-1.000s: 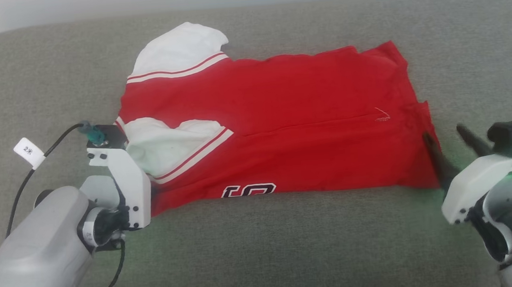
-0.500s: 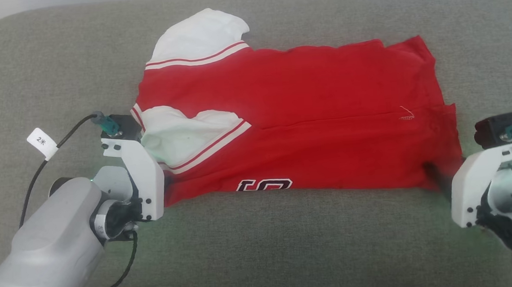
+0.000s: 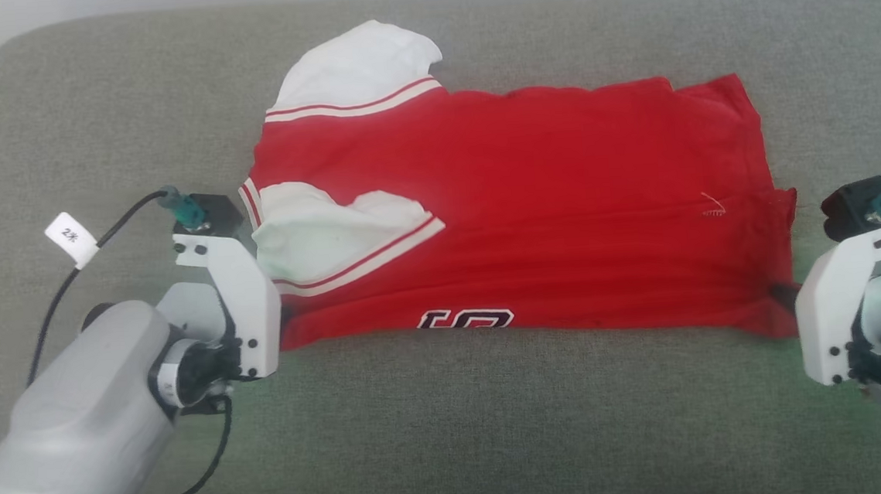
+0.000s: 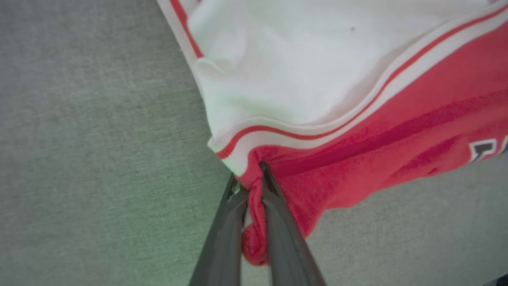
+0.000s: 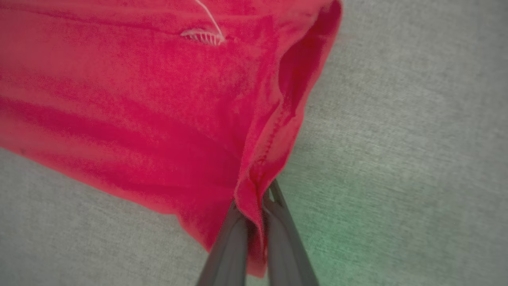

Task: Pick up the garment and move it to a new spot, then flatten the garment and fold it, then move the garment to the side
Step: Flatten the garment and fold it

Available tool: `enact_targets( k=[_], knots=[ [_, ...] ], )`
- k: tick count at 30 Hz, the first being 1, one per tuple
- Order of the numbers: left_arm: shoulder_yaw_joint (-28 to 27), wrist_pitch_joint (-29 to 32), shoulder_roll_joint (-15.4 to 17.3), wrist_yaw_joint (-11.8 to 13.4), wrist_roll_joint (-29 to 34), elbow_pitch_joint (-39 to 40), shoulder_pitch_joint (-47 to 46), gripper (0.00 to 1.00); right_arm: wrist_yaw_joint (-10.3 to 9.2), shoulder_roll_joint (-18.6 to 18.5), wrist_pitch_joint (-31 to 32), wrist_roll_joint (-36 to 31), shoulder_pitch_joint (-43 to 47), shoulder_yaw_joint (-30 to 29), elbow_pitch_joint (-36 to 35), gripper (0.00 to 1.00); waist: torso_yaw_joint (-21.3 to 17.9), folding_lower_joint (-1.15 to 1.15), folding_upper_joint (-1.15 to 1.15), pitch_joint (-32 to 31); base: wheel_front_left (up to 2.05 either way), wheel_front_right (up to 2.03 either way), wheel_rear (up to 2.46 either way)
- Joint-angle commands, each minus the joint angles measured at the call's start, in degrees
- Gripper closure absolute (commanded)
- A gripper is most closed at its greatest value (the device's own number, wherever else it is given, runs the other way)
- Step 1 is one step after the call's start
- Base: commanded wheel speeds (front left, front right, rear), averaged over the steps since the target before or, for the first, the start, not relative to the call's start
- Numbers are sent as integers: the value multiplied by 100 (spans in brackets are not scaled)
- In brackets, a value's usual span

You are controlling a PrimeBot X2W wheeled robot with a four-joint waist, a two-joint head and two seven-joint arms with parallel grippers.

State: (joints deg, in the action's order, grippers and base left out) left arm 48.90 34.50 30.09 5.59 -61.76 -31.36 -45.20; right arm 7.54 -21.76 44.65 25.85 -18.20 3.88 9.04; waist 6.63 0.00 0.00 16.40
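Grey woven cushion (image 3: 453,432) carries bright red jersey (image 3: 545,193) with white sleeves, spread flat, crosswise. Left gripper (image 4: 254,178) clamps its near armhole-side corner; right gripper (image 5: 258,198) clamps near hem corner. Judgement: paired corner holds tension the near edge for folding.

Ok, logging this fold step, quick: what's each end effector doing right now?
Left end effector: closed on the jersey's near left corner.
Right end effector: closed on the jersey's near right corner.
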Motion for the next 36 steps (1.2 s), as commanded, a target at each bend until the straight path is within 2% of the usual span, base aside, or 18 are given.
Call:
enact_targets(
  k=[1, 7, 14, 15, 21, 25, 26, 27, 28, 29, 30, 36],
  knots=[
    [20, 140, 180, 136, -63, 77, 71, 100, -10, -176, 178, 65, 57, 20, -73, 100, 14, 0, 0, -62, 0, 0, 0],
    [11, 475, 584, 532, -45, 852, 246, 100, -10, -509, 571, 246, 248, -10, -542, 100, 46, 0, 0, -151, 0, 0, 0],
    [80, 813, 1041, 1164, -100, 2131, 765, 100, -10, -715, 966, 530, 890, -109, -1138, 100, 68, 0, 0, -170, 0, 0, 0],
    [80, 813, 1041, 1164, -100, 2131, 765, 100, -10, -715, 966, 530, 890, -109, -1138, 100, 68, 0, 0, -170, 0, 0, 0],
    [170, 894, 1235, 1587, -189, 2883, 1291, 100, -9, -577, 960, 637, 1493, -250, -1436, 100, 58, 0, 0, -139, 0, 0, 0],
    [128, 829, 1204, 1667, -301, 2906, 1462, 100, -8, -383, 770, 632, 1590, -228, -1353, 100, 5, 0, 0, -108, 0, 0, 0],
    [115, 813, 1194, 1646, -315, 2860, 1467, 96, -6, -363, 722, 625, 1565, -185, -1303, 100, -12, 0, 0, -104, 0, 0, 0],
    [97, 768, 1186, 1615, -334, 2817, 1465, 69, -6, -332, 664, 617, 1534, -158, -1254, 100, -33, 0, 0, -103, 0, 0, 0],
    [82, 740, 1192, 1571, -321, 2781, 1439, 35, -6, -289, 554, 599, 1476, -138, -1242, 73, -58, 0, 0, -104, 0, 0, 0],
    [41, 729, 1211, 1526, -341, 2733, 1362, 0, -6, -251, 387, 558, 1381, -128, -1159, 25, -104, 0, 0, -123, 0, 0, 0],
    [7, 731, 1236, 1503, -341, 2734, 1314, 0, -6, -243, 321, 555, 1339, -108, -1135, 2, -131, 0, 0, -137, 0, 0, 0],
    [-156, 796, 1524, 1533, -158, 3014, 929, 0, -6, -204, -351, 437, 1067, -154, -1227, 0, -340, 0, 0, -215, 0, 0, 0]
  ],
)
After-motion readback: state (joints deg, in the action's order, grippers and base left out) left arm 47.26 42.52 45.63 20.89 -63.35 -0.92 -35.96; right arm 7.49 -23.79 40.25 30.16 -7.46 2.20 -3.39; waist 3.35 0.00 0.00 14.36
